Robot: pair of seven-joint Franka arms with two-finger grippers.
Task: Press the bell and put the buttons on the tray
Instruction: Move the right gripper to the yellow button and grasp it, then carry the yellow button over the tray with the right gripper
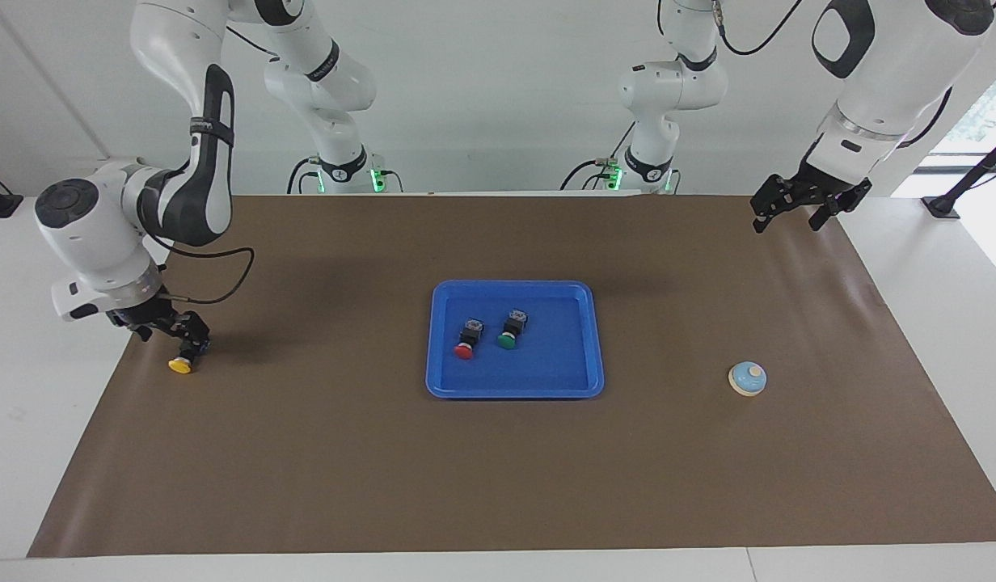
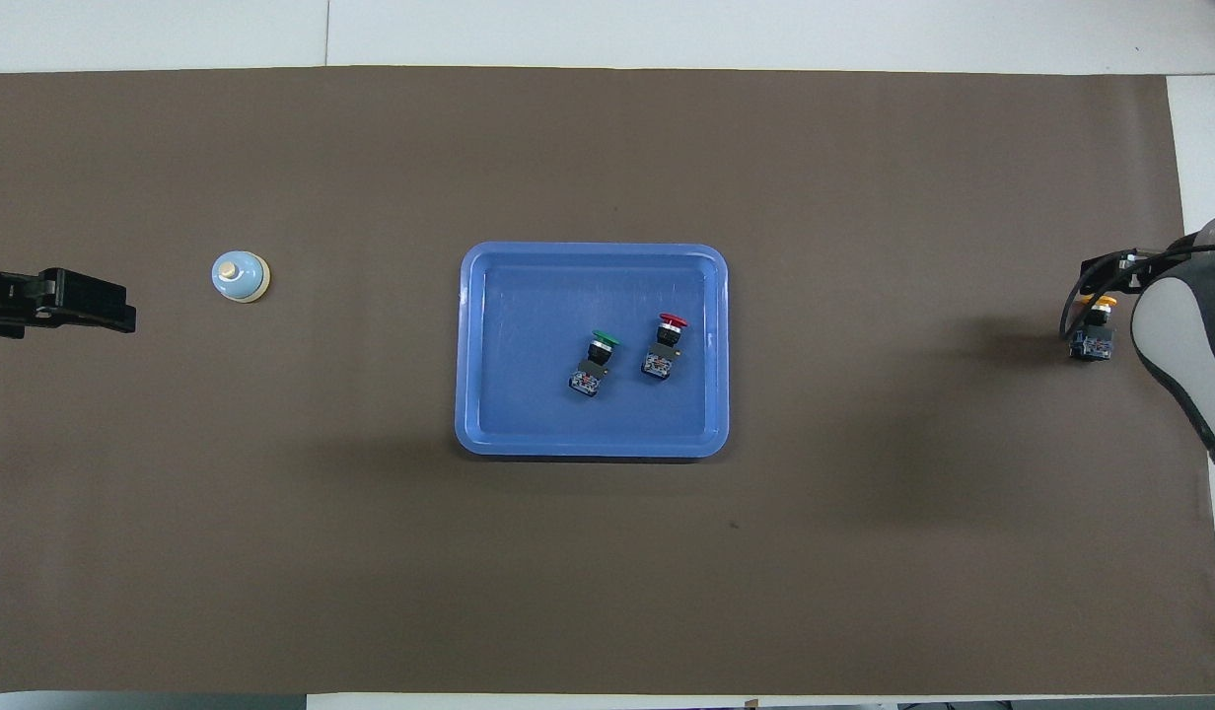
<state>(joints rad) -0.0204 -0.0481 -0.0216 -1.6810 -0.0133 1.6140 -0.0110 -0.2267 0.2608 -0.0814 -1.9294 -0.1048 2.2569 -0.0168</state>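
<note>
Brown paper (image 1: 498, 469) covers the white table, and the blue tray (image 1: 579, 384) sits in the middle of it. Inside the tray lie the red button (image 1: 466, 339) and the green button (image 1: 510, 330), side by side and apart. At the right arm's end of the table, the right gripper (image 1: 184, 339) is above the paper, its fingers open near the yellow button (image 1: 180, 364). The bell (image 1: 747, 378) stands alone toward the left arm's end. The left gripper (image 1: 797, 212) waits raised over the paper's edge, fingers spread apart, holding nothing.
</note>
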